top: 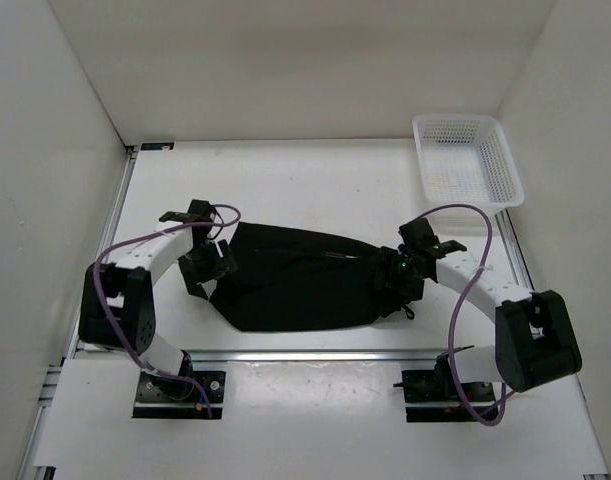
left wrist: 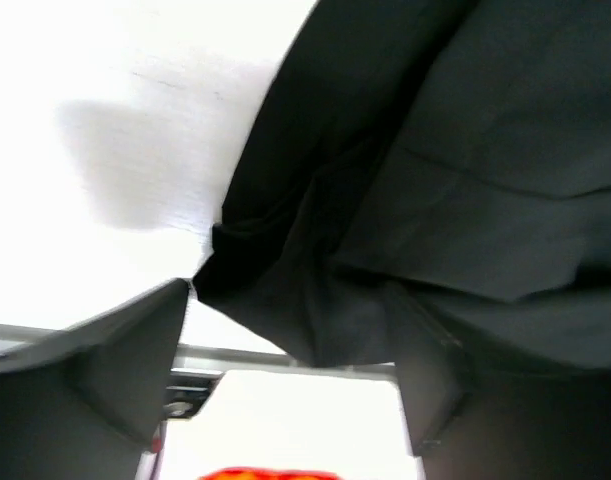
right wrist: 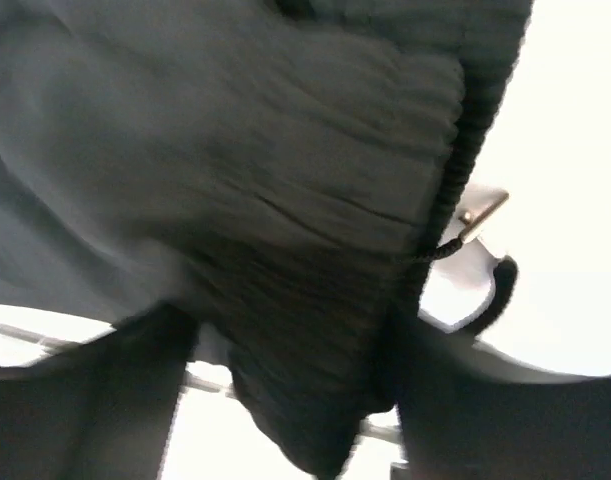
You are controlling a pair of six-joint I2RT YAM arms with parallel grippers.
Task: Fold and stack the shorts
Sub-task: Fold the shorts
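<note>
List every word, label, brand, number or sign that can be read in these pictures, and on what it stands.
None: no text can be read in any view.
The shorts show no printed label, and the white basket bears no marking.
The red-orange patch at the bottom edge of the left wrist view is too blurred to tell whether it carries writing.

basket (top: 421,150) far right, open tabletop (top: 315,190) behind shorts (top: 295,280)
</note>
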